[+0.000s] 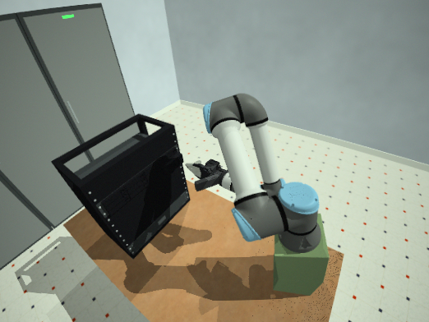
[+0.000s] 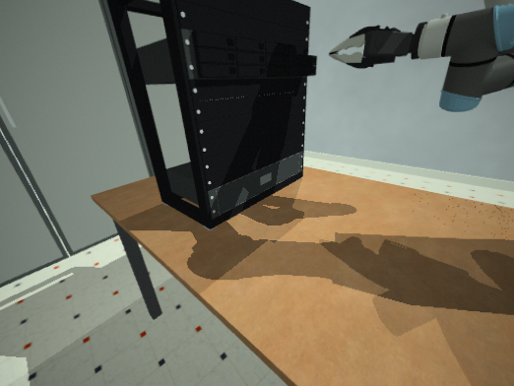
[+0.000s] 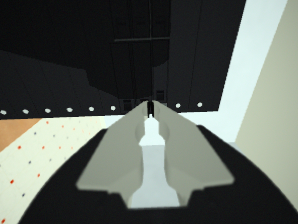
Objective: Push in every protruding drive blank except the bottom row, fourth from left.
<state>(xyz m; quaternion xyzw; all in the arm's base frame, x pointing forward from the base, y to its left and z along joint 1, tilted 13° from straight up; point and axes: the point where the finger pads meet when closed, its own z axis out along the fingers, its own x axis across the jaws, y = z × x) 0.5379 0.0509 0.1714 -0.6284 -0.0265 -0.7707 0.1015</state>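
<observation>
The black rack [image 1: 96, 138] [image 2: 184, 113] stands upright on the table, its front toward the arm. The drive blanks [image 2: 231, 56] are dark in three rows across its upper front. At the right end of these rows a dark block [image 2: 307, 65] sticks out past the right post; it looks like the fourth blanks of the middle and bottom rows, but their edges are hard to tell apart. In the wrist view the top-row end blank [image 3: 160, 94] sits farther in than its neighbours. My gripper [image 1: 186, 164] [image 2: 331, 53] [image 3: 150, 102] is shut and empty, a short way in front of that right end, apart from it.
The brown table [image 1: 230, 279] [image 2: 305, 335] carries the rack and the arm's green base block [image 1: 300, 271]. The rack's lower front has a grey panel [image 2: 288, 169]. Grey cabinet doors [image 1: 62, 82] stand behind the rack. Arm shadows darken the rack front.
</observation>
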